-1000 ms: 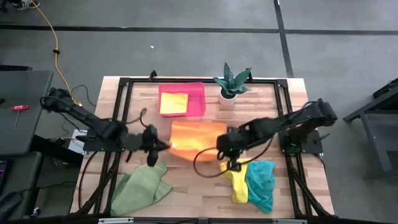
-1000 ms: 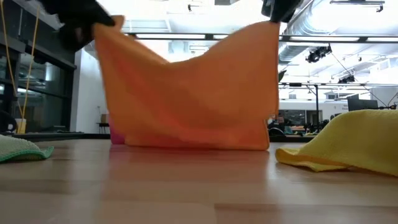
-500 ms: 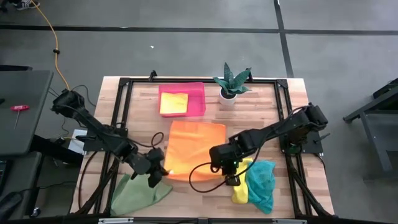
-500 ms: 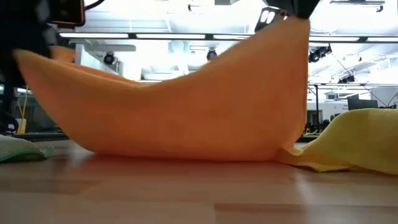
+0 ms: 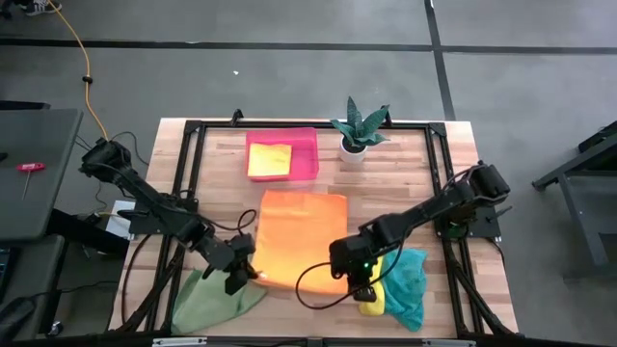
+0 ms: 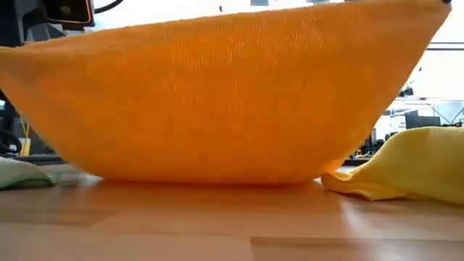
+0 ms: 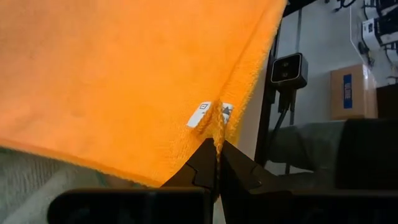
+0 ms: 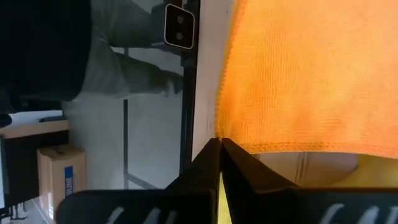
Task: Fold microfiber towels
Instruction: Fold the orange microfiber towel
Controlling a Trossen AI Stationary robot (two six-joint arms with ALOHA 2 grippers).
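Nearest the tabletop's [image 5: 434, 154] front edge, the left gripper [image 5: 253, 274] and right gripper [image 5: 349, 274] had dragged the orange towel's [image 5: 301, 236] two corners forward from mid-table, fingers clamped on them. It now lay spread flatter, probably ready for folding; behind it sat the pink tray [image 5: 308, 154].

Both arms low, fingers apparently pinched.
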